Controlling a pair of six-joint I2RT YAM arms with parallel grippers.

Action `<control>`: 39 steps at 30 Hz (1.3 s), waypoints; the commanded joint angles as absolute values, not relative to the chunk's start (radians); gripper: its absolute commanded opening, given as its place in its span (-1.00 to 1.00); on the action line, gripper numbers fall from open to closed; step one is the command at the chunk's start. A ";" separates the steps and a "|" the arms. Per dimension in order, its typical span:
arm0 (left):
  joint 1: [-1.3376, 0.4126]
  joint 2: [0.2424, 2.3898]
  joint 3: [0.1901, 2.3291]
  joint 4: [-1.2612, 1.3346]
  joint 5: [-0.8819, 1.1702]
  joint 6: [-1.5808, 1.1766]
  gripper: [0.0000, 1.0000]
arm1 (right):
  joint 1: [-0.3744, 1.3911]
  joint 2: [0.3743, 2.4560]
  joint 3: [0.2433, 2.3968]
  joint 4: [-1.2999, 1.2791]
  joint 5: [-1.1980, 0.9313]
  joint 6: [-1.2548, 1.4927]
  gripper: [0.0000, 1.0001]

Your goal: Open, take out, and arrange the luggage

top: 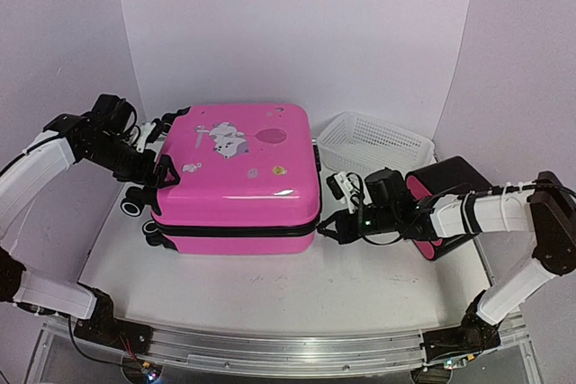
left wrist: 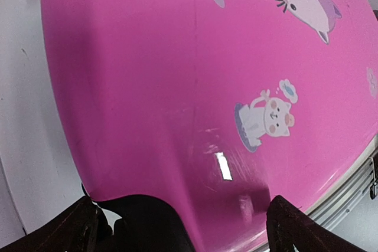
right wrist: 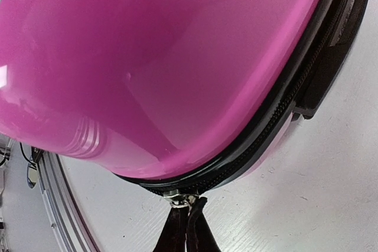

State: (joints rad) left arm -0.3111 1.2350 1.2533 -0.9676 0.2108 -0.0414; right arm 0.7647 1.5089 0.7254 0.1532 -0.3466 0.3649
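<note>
Now R tool [right wrist: 188, 212] pinches zip pull [right wrist: 179, 198] on luggage [top: 238, 173]; L tool [left wrist: 183, 222] open.

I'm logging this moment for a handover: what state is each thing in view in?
Bright-pink hard-shell suitcase: lying flat, lid closed.
Metal zip pull: at the near right corner, pinched.
Right gripper: shut on the metal zip pull.
Left gripper: open, at the wheel end.
White mesh plastic basket: upright.
Black case with pink end: partly hidden behind the right arm.
</note>
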 commanded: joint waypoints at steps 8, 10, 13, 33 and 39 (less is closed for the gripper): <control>-0.530 1.165 1.148 -0.978 0.200 -0.157 0.99 | 0.639 1.525 0.857 0.137 -0.415 0.327 -1.00; -0.573 1.159 1.132 -0.962 0.169 -0.189 0.99 | 0.621 1.550 0.889 0.117 -0.443 0.309 -1.00; -0.658 1.168 1.111 -0.947 0.048 -0.244 0.99 | 0.602 1.579 0.938 0.058 -0.459 0.267 -1.00; -0.891 1.425 1.183 -0.672 -0.169 -0.551 0.57 | 0.979 1.635 0.943 0.146 -0.035 0.396 -1.00; -0.893 1.409 1.178 -0.656 -0.103 -0.531 0.61 | 0.997 1.694 0.989 0.138 -0.032 0.372 -1.00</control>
State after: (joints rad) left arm -0.8909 1.3148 1.2182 -0.8406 -0.3080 -0.4473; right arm 0.9508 1.6989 0.9512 0.0799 0.0711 0.3767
